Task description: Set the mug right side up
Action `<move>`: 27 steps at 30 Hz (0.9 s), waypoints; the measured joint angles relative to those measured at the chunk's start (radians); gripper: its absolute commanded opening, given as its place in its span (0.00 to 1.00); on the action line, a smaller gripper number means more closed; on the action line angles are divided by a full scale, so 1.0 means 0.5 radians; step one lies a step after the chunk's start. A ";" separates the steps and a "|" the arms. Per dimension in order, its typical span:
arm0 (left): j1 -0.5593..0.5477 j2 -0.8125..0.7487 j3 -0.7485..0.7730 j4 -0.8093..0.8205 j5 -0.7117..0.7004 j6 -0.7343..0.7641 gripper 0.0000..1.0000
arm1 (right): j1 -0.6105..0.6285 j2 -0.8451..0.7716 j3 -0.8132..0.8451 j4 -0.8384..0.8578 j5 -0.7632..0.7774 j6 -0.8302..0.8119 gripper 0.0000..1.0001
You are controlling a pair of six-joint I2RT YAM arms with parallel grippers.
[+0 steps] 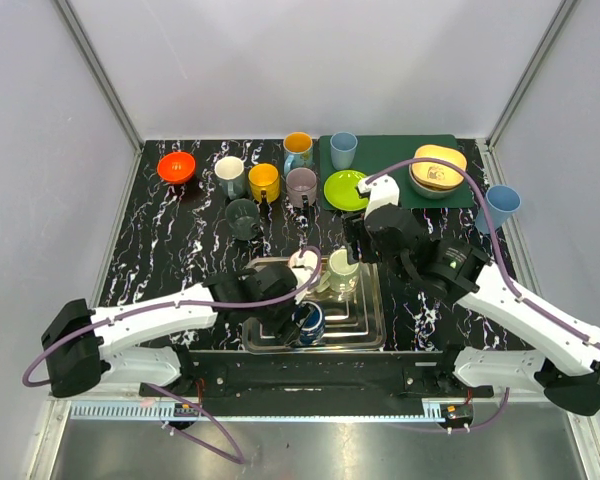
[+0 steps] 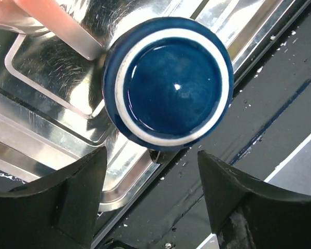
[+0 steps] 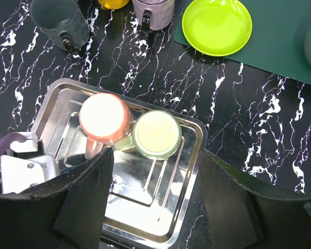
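Observation:
Three mugs stand upside down in a metal tray (image 1: 365,325): a pink one (image 1: 304,265), a light green one (image 1: 342,270) and a dark blue one (image 1: 308,322) at the tray's near edge. In the left wrist view the blue mug (image 2: 168,83) shows its base with a white ring. My left gripper (image 2: 153,197) is open and empty, just short of the blue mug and above it. My right gripper (image 3: 153,197) is open and empty, high over the tray, with the green mug (image 3: 157,134) and the pink mug (image 3: 104,116) beyond its fingertips.
Behind the tray stand a dark green mug (image 1: 243,218), white (image 1: 230,175), yellow (image 1: 264,182), purple (image 1: 301,185) and orange (image 1: 298,148) mugs and a red bowl (image 1: 177,166). A green mat (image 1: 420,195) holds a lime plate (image 1: 346,190), a blue cup (image 1: 343,150) and stacked bowls (image 1: 438,170). Another blue cup (image 1: 501,207) stands far right.

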State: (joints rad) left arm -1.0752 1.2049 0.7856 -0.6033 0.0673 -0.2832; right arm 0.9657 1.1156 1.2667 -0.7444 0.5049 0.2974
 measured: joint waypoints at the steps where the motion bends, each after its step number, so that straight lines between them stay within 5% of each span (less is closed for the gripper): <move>1: 0.000 -0.014 -0.002 -0.006 0.005 -0.002 0.75 | 0.000 0.002 -0.007 0.005 0.000 0.004 0.72; 7: 0.000 -0.130 -0.006 -0.010 0.025 0.000 0.73 | 0.000 0.027 -0.041 0.040 -0.005 0.034 0.72; 18: -0.001 0.153 -0.006 0.046 0.095 0.067 0.65 | 0.000 0.047 -0.041 0.043 -0.039 0.050 0.72; 27: -0.001 0.250 0.002 0.059 0.121 0.118 0.45 | 0.000 0.045 -0.042 0.043 -0.039 0.053 0.72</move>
State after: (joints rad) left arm -1.0756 1.3300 0.7868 -0.5739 0.1276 -0.2241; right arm 0.9657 1.1381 1.2457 -0.7231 0.4854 0.3237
